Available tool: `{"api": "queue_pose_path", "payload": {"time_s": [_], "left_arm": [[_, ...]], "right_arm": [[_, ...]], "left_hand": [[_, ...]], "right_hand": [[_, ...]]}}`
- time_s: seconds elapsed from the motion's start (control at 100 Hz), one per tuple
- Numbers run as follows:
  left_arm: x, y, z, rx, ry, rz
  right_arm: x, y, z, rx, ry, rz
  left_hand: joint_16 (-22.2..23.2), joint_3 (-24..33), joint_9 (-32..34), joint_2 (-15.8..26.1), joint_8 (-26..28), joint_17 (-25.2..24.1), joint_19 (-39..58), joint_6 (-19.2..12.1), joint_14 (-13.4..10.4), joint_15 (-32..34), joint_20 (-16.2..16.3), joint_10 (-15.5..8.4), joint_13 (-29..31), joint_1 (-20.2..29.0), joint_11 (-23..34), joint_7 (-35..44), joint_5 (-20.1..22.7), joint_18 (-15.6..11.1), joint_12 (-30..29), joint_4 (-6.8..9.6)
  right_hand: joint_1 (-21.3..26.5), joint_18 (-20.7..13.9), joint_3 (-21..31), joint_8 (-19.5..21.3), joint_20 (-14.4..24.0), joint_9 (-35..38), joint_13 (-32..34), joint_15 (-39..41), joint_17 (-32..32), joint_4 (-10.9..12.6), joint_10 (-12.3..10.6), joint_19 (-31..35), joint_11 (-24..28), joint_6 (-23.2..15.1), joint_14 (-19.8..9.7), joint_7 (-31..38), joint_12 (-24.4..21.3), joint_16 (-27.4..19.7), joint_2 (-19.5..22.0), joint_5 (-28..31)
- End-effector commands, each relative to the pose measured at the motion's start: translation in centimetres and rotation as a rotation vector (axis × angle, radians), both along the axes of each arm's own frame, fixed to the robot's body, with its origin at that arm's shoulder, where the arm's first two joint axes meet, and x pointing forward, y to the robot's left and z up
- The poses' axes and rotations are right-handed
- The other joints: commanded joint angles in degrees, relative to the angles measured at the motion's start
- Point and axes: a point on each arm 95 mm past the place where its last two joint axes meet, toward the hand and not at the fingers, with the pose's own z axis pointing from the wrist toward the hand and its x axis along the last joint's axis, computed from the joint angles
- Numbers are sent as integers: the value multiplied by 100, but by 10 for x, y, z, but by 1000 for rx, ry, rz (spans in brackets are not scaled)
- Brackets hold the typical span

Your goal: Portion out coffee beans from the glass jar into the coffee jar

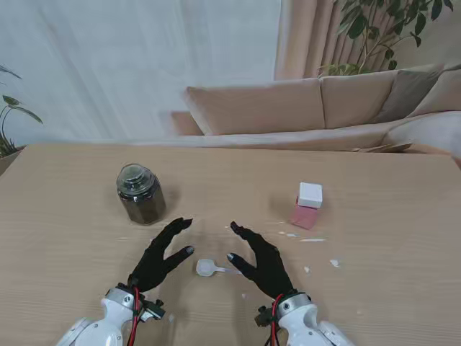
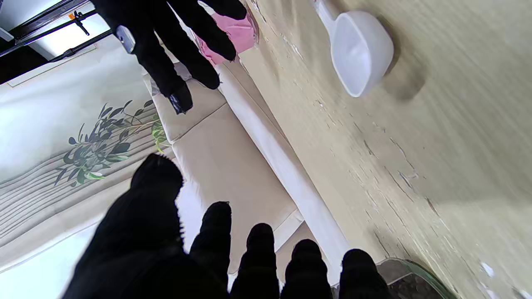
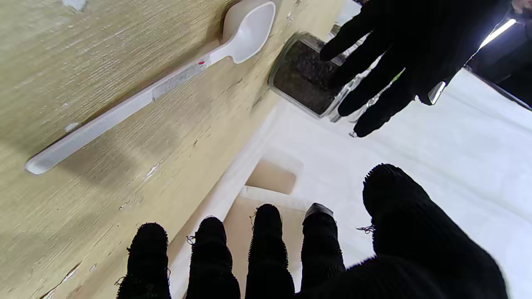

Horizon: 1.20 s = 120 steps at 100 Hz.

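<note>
Beans fill the glass jar [image 1: 140,193], which stands with its lid on toward the left side of the surface [image 1: 389,267], about midway between the near and far edges. The pink coffee jar [image 1: 307,206], with a white cap, stands well apart from it toward the right. Between both hands, close to the near edge, lies a white scoop [image 1: 211,268], its bowl pointing left. The left hand [image 1: 162,256] and the right hand [image 1: 261,259] hover on either side of the scoop, and on both the fingers are spread apart and hold nothing. I judge that no beans are moved yet, because both jars look closed. The scoop lies flat with a thin handle, so fingers that close too early could push it away instead of lifting it. The glass jar is smooth and probably heavy, so a loose grip on its lid might let it slide or tip and spill beans.
</note>
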Motion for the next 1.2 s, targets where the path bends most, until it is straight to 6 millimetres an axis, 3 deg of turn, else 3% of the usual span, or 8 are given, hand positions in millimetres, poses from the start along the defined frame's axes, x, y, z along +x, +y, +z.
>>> {"api": "queue_pose_path", "payload": {"time_s": [0.0, 0.81, 0.84, 0.87, 0.88, 0.91, 0.96, 1.19], "left_arm": [[-3, -4, 0, -9, 6, -18], [-5, -6, 0, 11, 14, -41], [-5, -6, 0, 16, 10, -42], [-6, -6, 0, 23, 5, -42], [-6, -6, 0, 26, 4, -43], [-7, -6, 0, 33, -3, -45], [-7, -5, 2, 40, -15, -47], [8, 8, 36, 146, -97, -56]], "right_arm": [[-3, 3, 0, 3, 9, 14], [-3, 4, 1, -3, -12, 12], [-4, 4, 2, -4, -14, 12], [-5, 5, 2, -3, -16, 10], [-5, 5, 2, -3, -17, 10], [-6, 5, 3, -1, -17, 10], [-8, 6, 4, 1, -18, 9], [-10, 6, 7, 12, -23, 7]], "left_hand": [[30, -151, 13, 214, 22, -18, -28, -105, -195, -37, 26, -95, -109, -9, 26, 82, -173, -134, 53, 0], [96, -114, 41, 108, 36, -29, 27, -82, -163, -3, 102, -68, -111, 146, 118, 121, -142, -102, 108, 38], [379, -27, 60, 65, 65, -95, 255, -37, -88, 108, 441, -15, -126, 122, 247, 174, -107, -36, 224, 35], [962, 157, 116, -15, 97, -188, 571, 89, 6, 213, 1191, 52, -121, 48, 412, 224, -95, 57, 367, 27], [962, 157, 116, -15, 97, -188, 571, 89, 6, 213, 1191, 52, -121, 48, 412, 224, -95, 57, 367, 27], [1346, 291, 129, -74, 127, -238, 741, 127, 58, 338, 1689, 93, -148, 13, 568, 281, -69, 112, 470, 22], [1665, 401, 110, -141, 175, -276, 858, 234, 106, 397, 2090, 130, -161, -5, 495, 367, -45, 150, 461, 22], [1832, 481, 187, -277, 210, -291, 882, 261, 146, 384, 2324, 186, -166, 10, 780, 435, 22, 203, 665, 21]], "right_hand": [[11, -50, -103, 23, 85, -13, -5, -63, -42, 155, -189, -128, 5, -182, -316, 9, 4, -1, 6, 1], [33, -43, -109, 19, 110, 27, 23, -52, -30, 177, -172, -117, 23, -165, -301, 53, 13, 7, -14, 18], [33, -41, -109, 19, 112, 30, 25, -52, -26, 178, -180, -113, 24, -164, -303, 56, 13, 7, -17, 21], [37, -39, -107, 20, 114, 34, 29, -50, -22, 180, -178, -110, 25, -164, -305, 59, 13, 7, -22, 26], [35, -37, -107, 20, 115, 33, 30, -50, -20, 180, -174, -109, 24, -164, -302, 60, 13, 7, -21, 27], [33, -35, -108, 20, 116, 34, 27, -51, -19, 180, -175, -107, 23, -169, -304, 60, 12, 6, -19, 25], [35, -35, -107, 18, 117, 34, 27, -52, -24, 181, -171, -107, 20, -167, -304, 60, 11, 5, -20, 21], [44, -38, -106, 15, 122, 30, 22, -52, -21, 184, -172, -99, 16, -168, -299, 64, 10, 4, -27, 17]]}}
